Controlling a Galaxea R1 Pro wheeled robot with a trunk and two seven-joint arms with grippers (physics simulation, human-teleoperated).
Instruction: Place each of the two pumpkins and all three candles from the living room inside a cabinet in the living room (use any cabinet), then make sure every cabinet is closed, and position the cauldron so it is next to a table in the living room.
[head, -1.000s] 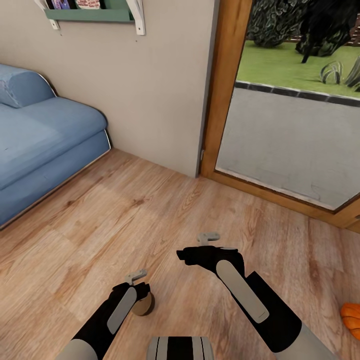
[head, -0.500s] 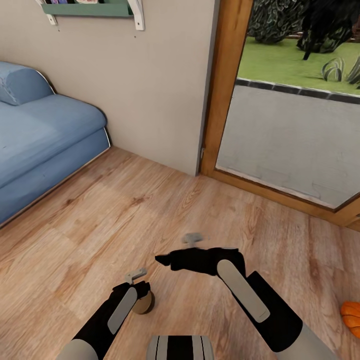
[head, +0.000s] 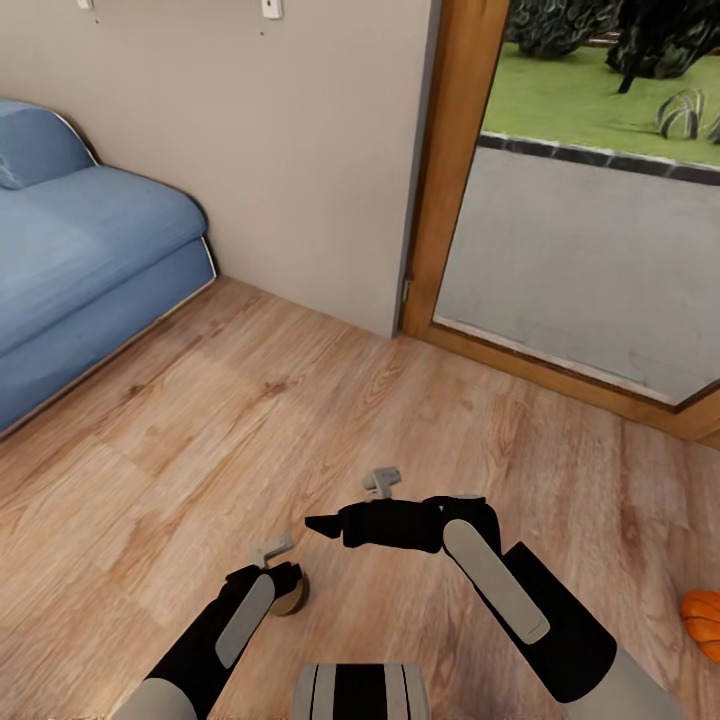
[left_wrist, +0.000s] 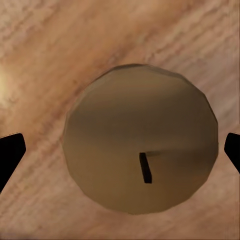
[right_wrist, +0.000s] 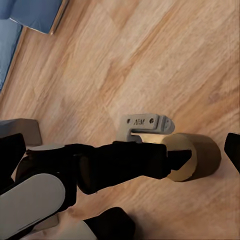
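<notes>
A squat tan-grey candle (head: 295, 600) stands upright on the wood floor, its wick showing on the top face (left_wrist: 140, 150). My left gripper (head: 287, 582) reaches down over it, open, with a black fingertip on each side and narrow gaps to the candle's sides. My right gripper (head: 322, 523) points left just above and beyond the left one, open and empty; from its wrist camera I see the left arm (right_wrist: 115, 167) and the candle (right_wrist: 200, 157). One orange pumpkin (head: 703, 622) lies on the floor at the far right edge, partly cut off.
A blue sofa (head: 80, 260) fills the left side. A beige wall (head: 300, 150) runs behind it to a wood-framed glass door (head: 580, 260) on the right. Open wood floor (head: 250, 420) stretches between them.
The right gripper has swung left, towards the space above the candle. The head view has tilted down slightly. The left gripper and candle stay put.
</notes>
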